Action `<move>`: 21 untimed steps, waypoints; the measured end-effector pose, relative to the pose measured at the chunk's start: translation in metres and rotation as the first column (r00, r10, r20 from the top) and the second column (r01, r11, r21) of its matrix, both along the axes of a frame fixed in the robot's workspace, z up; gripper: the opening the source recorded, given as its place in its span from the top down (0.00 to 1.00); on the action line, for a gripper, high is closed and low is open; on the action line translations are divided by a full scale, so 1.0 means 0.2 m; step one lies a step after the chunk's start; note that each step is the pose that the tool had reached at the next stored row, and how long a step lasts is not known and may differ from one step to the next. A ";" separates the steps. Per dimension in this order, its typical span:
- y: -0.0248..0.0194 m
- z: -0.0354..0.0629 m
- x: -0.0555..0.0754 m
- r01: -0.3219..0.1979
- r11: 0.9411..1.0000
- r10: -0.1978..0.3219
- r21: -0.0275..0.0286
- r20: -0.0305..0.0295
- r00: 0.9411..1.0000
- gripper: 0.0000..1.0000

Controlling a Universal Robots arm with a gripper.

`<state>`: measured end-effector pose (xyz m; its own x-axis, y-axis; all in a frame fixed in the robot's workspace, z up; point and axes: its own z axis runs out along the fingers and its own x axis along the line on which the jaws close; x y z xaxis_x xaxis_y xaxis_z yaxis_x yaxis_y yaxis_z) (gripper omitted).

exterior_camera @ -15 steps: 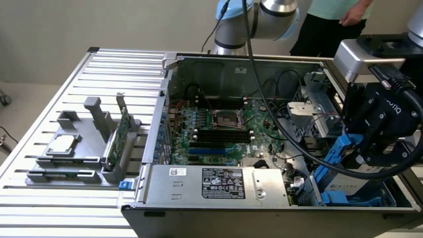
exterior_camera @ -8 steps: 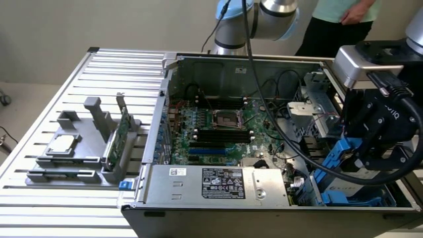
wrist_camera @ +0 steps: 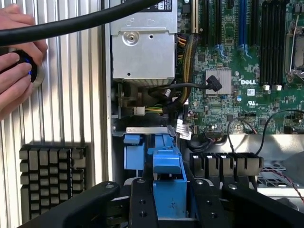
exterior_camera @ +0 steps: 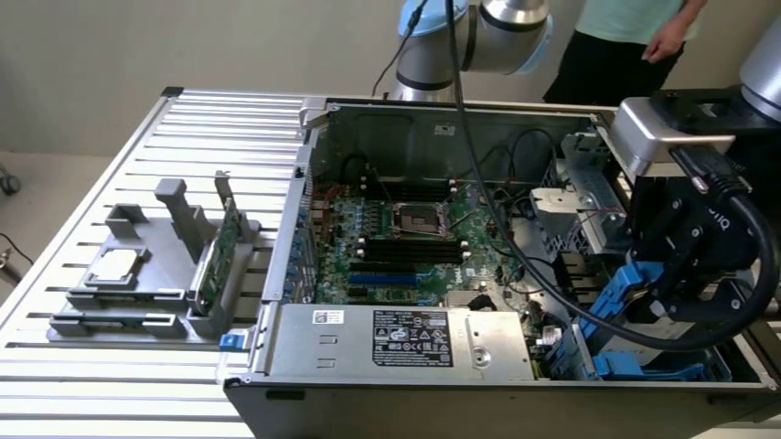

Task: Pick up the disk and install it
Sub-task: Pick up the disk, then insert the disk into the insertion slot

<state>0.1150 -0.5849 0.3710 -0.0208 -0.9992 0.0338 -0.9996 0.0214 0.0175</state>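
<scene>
My gripper [exterior_camera: 668,291] hangs over the drive bay [exterior_camera: 653,368] in the corner of the open computer case [exterior_camera: 305,197] at the exterior view's right. It is shut on the disk [exterior_camera: 627,291], of which mostly the blue carrier shows. In the wrist view the blue carrier of the disk [wrist_camera: 167,166] sits between my two black fingers [wrist_camera: 141,204], and my gripper [wrist_camera: 170,202] holds it just above the blue parts of the bay [wrist_camera: 133,153]. The disk's silver face is largely hidden behind my fingers.
A thick black cable [exterior_camera: 537,265] crosses the motherboard [exterior_camera: 409,233]. The power supply [exterior_camera: 403,340] lies beside the bay. A grey fixture [exterior_camera: 123,274] holding a green card [exterior_camera: 226,251] stands at the exterior view's left. A person's hand [wrist_camera: 16,71] holds a small black device; a black keyboard lies nearby.
</scene>
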 end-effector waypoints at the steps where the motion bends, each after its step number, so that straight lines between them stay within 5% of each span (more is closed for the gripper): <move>1: -0.002 -0.006 0.00 0.000 1.000 0.000 0.000 0.000 1.000 0.68; 21: -0.031 -0.137 0.00 0.000 1.000 0.000 0.000 -0.001 1.000 0.68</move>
<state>0.1144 -0.5910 0.3435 -0.0209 -0.9992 0.0337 -0.9996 0.0215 0.0185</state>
